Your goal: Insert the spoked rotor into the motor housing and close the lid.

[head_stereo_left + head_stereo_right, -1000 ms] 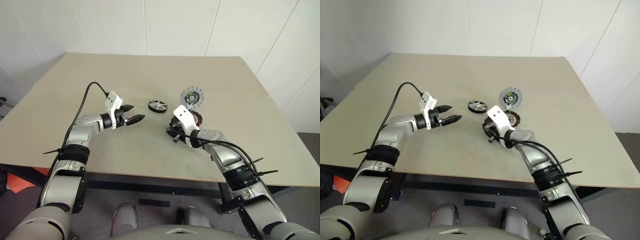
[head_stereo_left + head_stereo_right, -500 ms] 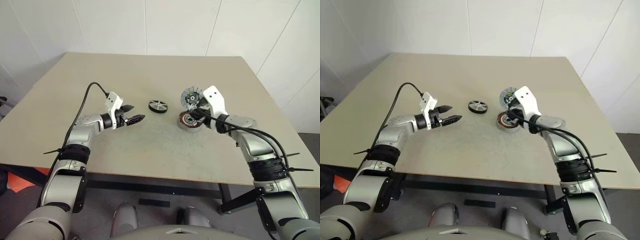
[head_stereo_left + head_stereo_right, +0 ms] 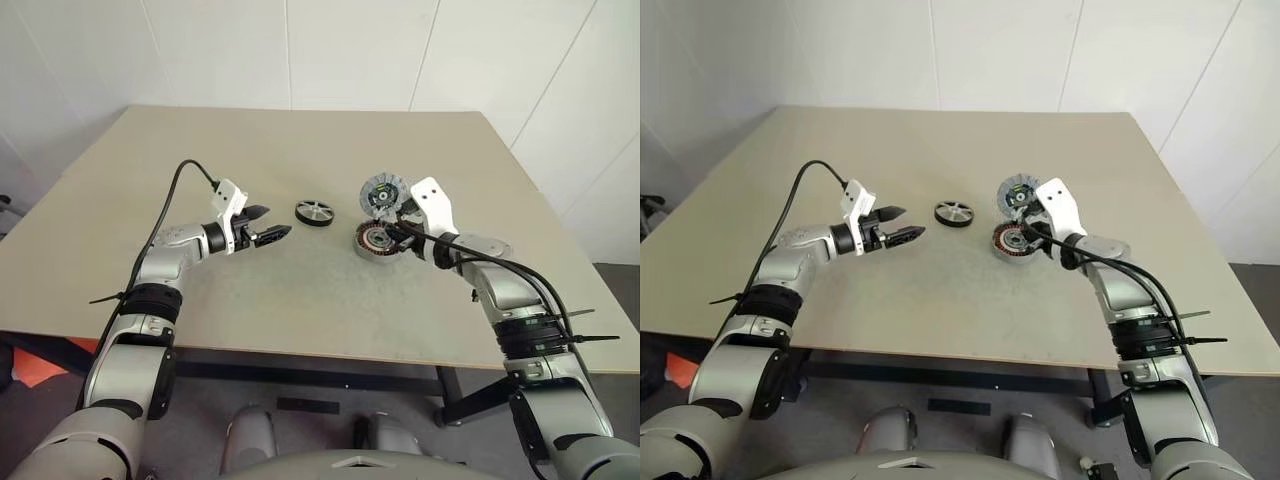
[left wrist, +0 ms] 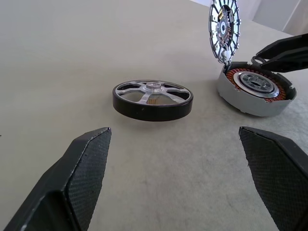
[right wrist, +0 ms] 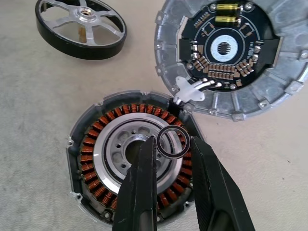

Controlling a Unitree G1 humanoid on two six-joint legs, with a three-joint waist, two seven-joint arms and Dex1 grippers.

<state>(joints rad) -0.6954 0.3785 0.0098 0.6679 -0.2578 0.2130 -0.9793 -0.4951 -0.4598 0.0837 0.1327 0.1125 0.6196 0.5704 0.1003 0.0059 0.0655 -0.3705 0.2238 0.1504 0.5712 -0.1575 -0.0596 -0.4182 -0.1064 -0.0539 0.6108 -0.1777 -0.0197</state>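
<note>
Spoked rotor [image 4: 153, 99] is sitting flat on the tabletop [image 3: 300, 290] by itself, nothing touching it. It's just ahead of the left hand [image 3: 268, 226], slightly off to that hand's right side, with a clear gap between them. The left hand hovers above the tabletop with its two black fingers [image 4: 79, 175] spread wide and nothing between them.

Further right, past the rotor, is the motor housing [image 5: 132, 171], also flat on the tabletop, its copper windings and silver hub facing up. It sits right under the tips of the right hand [image 5: 171, 149]. The lid [image 5: 236, 53] is swung open and still joined to the housing at one edge, standing up on the far side of it from the right hand, circuit-board face showing.

The right hand comes in over the housing from the right, pointing down at it. Its fingers are nearly together and pinch a thin black ring [image 5: 173, 143], so it's grasping that small ring just above the housing's hub. Can't tell if the ring touches the hub or hangs a bit above it.
</note>
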